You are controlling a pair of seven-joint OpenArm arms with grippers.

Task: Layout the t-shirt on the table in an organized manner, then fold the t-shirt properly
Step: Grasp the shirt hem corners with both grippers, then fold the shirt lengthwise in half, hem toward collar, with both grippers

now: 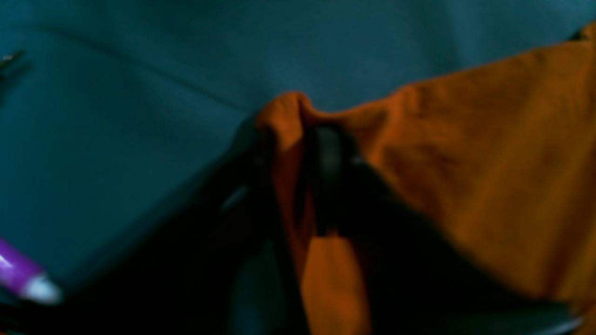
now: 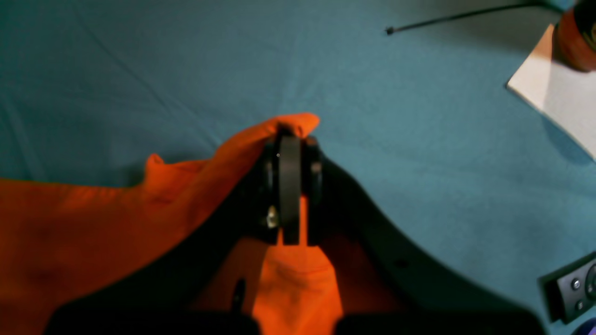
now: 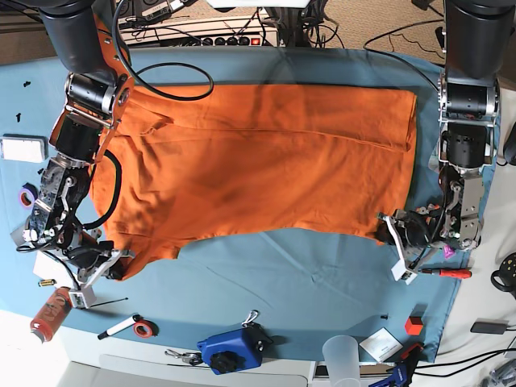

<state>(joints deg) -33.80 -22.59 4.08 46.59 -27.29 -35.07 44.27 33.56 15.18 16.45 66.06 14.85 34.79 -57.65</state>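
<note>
The bright-orange t-shirt (image 3: 258,161) lies spread across the blue-teal table (image 3: 306,274). It reaches from the arm on the left of the base view to the arm on the right. My left gripper (image 3: 386,229) is closing on the shirt's near corner at the right of the base view. In the blurred left wrist view the gripper (image 1: 298,135) is closing on an orange fold (image 1: 489,153) low over the table. My right gripper (image 3: 121,266) is shut on the near corner at the left. In the right wrist view the gripper (image 2: 291,135) clamps the orange cloth (image 2: 84,232).
A black cable (image 3: 169,76) loops over the shirt's far left part. Along the near edge lie a blue object (image 3: 234,348), a clear cup (image 3: 340,355), a marker (image 3: 121,326), an orange bottle (image 3: 48,313) and a red screwdriver (image 3: 443,272). White paper (image 2: 554,97) and a remote (image 2: 572,284) lie near my right gripper.
</note>
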